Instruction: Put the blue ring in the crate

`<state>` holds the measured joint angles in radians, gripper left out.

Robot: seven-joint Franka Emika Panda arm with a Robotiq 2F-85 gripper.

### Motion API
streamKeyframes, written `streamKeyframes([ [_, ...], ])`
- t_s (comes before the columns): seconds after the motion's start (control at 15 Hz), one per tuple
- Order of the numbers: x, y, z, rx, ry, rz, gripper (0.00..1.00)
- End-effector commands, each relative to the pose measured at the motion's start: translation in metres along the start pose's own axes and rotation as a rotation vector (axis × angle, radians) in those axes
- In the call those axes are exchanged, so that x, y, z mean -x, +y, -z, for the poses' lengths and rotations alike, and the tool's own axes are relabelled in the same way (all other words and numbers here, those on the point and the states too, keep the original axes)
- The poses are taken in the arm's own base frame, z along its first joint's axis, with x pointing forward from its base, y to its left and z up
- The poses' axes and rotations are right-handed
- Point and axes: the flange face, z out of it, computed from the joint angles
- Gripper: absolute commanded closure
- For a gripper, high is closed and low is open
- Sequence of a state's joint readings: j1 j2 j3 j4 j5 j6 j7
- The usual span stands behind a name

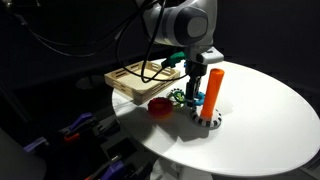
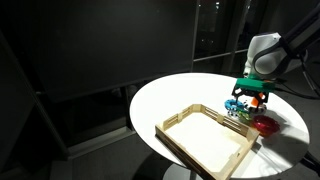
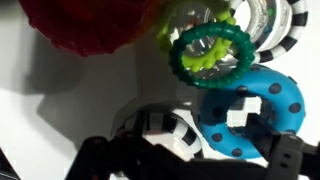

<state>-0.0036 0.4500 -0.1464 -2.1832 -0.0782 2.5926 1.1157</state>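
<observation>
The blue ring [image 3: 252,100], cyan with dark dots, lies flat on the white table at the right of the wrist view, touching a dark green ring [image 3: 210,50] above it and a black-and-white striped ring [image 3: 165,132] to its left. It shows small in an exterior view [image 2: 232,104]. My gripper [image 3: 195,152] is open and low over the ring cluster, its dark fingers straddling the striped ring and part of the blue ring; it appears in both exterior views [image 1: 190,80] [image 2: 251,95]. The crate [image 1: 132,80] [image 2: 205,140] stands beside the rings and holds nothing I can see.
A larger red ring [image 1: 160,104] [image 3: 85,30] lies next to the cluster. An orange peg [image 1: 214,85] stands upright on a striped base [image 1: 205,120]. Another striped ring [image 3: 268,20] lies past the green one. The round table [image 1: 270,120] ends near the crate.
</observation>
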Motion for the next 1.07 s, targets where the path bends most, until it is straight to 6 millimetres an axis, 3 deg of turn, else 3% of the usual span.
streamKeyframes([
  [0.0,-0.005,-0.006,-0.008,-0.027,0.001,-0.018,0.00],
  [0.27,-0.006,-0.007,-0.017,-0.034,-0.009,-0.036,0.00],
  [0.33,-0.006,-0.008,-0.018,-0.036,-0.011,-0.041,0.20],
  [0.87,-0.013,-0.012,-0.003,-0.071,-0.010,-0.074,0.84],
  [0.93,-0.012,-0.013,0.000,-0.075,-0.014,-0.070,0.90],
  [1.0,-0.012,-0.015,0.004,-0.082,-0.012,-0.067,0.90],
])
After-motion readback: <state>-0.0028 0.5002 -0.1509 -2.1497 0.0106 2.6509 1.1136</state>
